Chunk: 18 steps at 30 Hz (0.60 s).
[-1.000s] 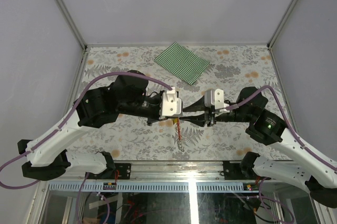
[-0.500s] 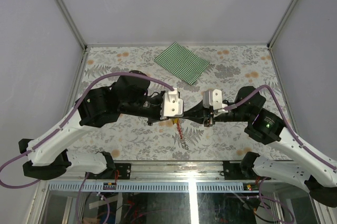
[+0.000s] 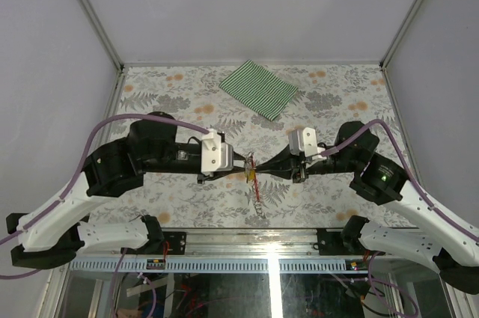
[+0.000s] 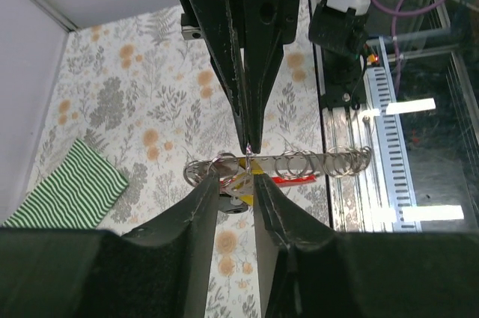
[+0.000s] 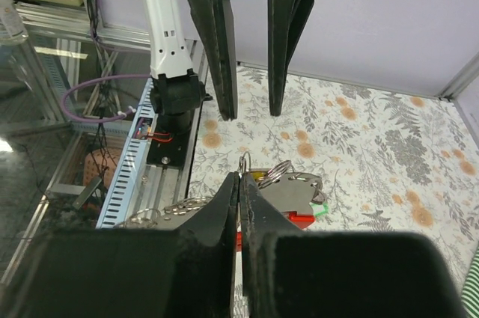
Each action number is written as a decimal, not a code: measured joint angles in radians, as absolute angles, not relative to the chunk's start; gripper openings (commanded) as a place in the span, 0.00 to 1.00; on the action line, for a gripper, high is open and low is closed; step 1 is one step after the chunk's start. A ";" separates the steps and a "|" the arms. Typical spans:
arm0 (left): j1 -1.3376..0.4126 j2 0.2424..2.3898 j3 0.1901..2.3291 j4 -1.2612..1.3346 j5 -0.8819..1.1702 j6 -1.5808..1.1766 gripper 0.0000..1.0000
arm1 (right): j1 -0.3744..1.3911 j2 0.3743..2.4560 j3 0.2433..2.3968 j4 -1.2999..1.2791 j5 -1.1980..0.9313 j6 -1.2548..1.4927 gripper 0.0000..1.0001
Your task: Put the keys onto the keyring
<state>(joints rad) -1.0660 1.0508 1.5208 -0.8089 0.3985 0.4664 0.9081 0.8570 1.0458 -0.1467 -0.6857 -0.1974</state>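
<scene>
Thin red keyring [image 4: 288, 179] (silver chain [image 4: 329, 161]) above floral table [image 4: 135, 108].

Left gripper [image 4: 236, 187] drawn back from the right gripper [image 5: 239, 180], its jaws parted and the keyring [image 3: 255, 183] released, right jaws brought fully together on the keyring, just ahead of the left fingertips
</scene>
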 measured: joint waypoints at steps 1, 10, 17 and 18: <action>-1.066 1.030 1.499 -0.785 0.403 0.457 0.28 | 0.908 0.857 1.047 -0.146 -0.696 -0.194 0.00; -1.066 0.940 1.379 -0.622 0.439 0.391 0.29 | 0.908 0.850 1.050 -0.121 -0.730 -0.159 0.00; -1.066 0.928 1.357 -0.574 0.475 0.371 0.30 | 0.908 0.837 1.050 -0.092 -0.756 -0.133 0.00; -1.066 0.928 1.356 -0.574 0.482 0.371 0.31 | 0.908 0.835 1.052 -0.092 -0.760 -0.131 0.00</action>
<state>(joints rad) -1.0660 0.9276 1.3563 -0.5735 0.4816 0.3706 0.9081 0.8349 1.0515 -0.0917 -0.7601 -0.1307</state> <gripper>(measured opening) 0.296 0.010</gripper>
